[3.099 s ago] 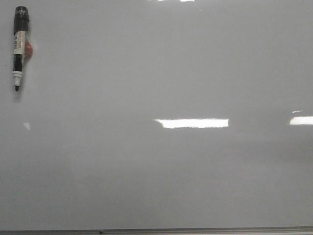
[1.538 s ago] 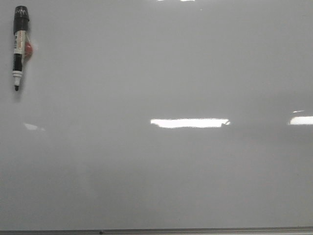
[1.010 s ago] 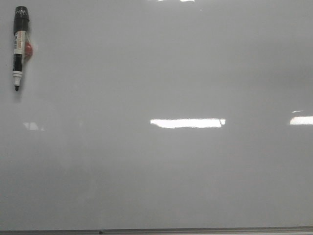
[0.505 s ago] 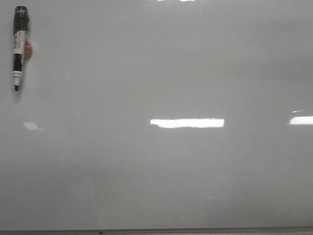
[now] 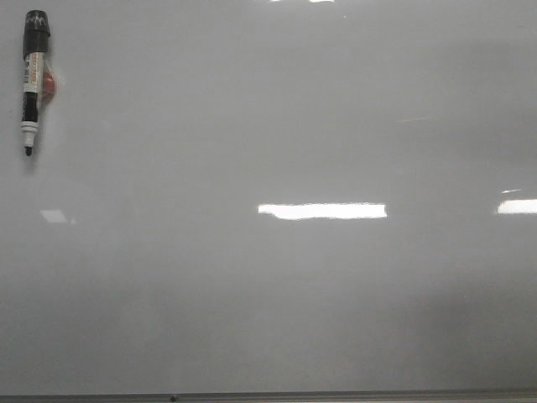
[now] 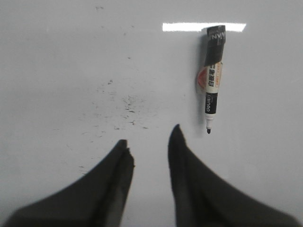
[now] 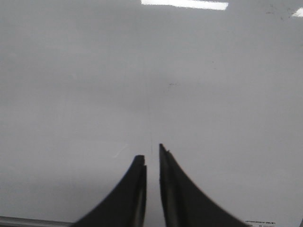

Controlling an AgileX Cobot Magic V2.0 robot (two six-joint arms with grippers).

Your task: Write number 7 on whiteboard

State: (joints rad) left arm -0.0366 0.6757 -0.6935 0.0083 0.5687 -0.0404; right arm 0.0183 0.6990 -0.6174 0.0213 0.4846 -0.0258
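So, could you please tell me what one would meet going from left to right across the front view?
Black-capped marker pen with a white label, hanging tip-down on the glossy pale grey whiteboard → long bright white light reflection → shorter white reflection at the right edge.

Dim, even grey light covers the whiteboard, which is glossy and throws back bright rectangular glare bars at centre and at 3 o'clock in the front view. The marker at 10 o'clock casts a faint soft shadow. Both wrist views are soft, their dark fingers blurred.
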